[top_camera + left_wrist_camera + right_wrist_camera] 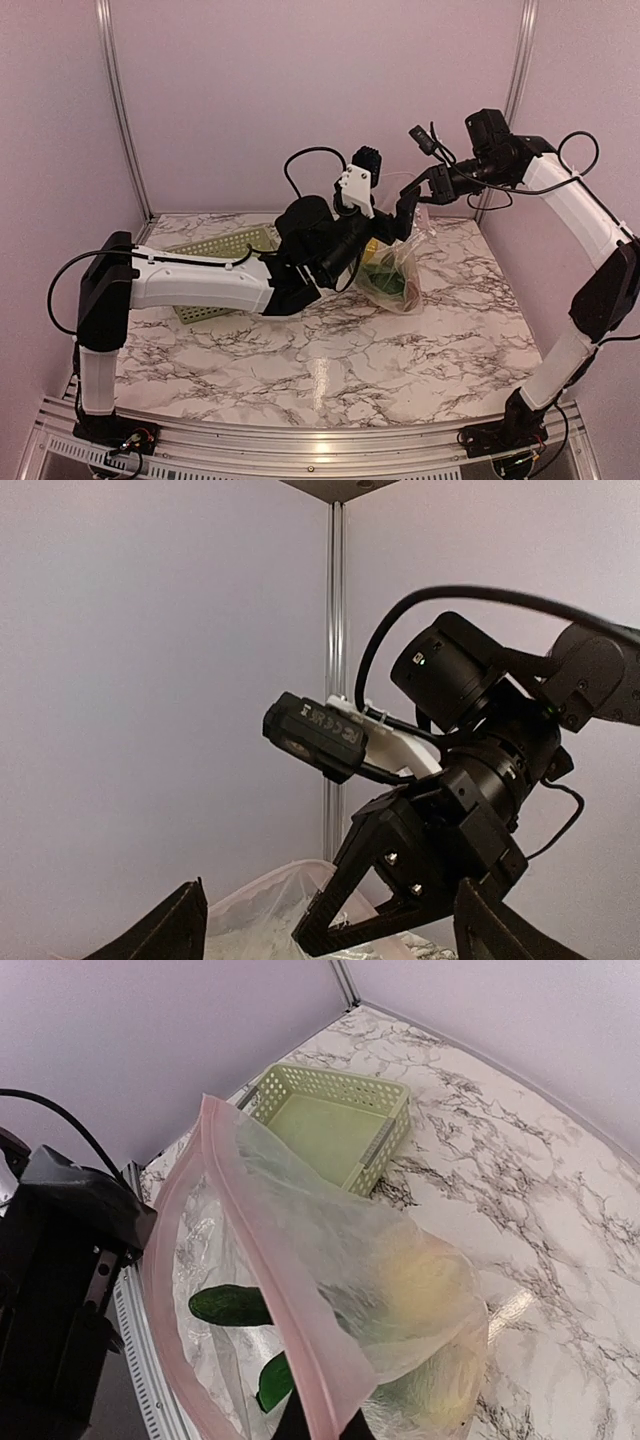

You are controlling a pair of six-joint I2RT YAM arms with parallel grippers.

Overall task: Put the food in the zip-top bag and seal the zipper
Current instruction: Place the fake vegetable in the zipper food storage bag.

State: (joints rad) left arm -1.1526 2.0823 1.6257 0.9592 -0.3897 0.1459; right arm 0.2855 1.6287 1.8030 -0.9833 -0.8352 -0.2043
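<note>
Bag (380, 1290), clear and crinkly, is held up toward the back of the marbled table (540, 1190) by its pink zipper (270, 1290), which is pinched in the right hand (320, 1422). Cucumber (230, 1305) and yellow fruit (425, 1275) inside are shown best from the right wrist. The left hand (372, 248) is spread wide.

Both arms stretched in toward mid-table, grippers nearly meeting.

L arm (200, 283): first link upright from its base, white forearm approx. level and running right, wrist tipped up so its cam looks at the back wall. L gripper (330, 920) has its fingers spread wide (only two dark tips show, at the bottom corners of its own view). R arm (585, 215): climbs from its base, elbow out by the right wall, white link slanting up and back-left, wrist dropping down-left. R gripper (312, 928) points down, fingers pinched on the bag (400, 1280) rim, just beside the L fingers.
</note>
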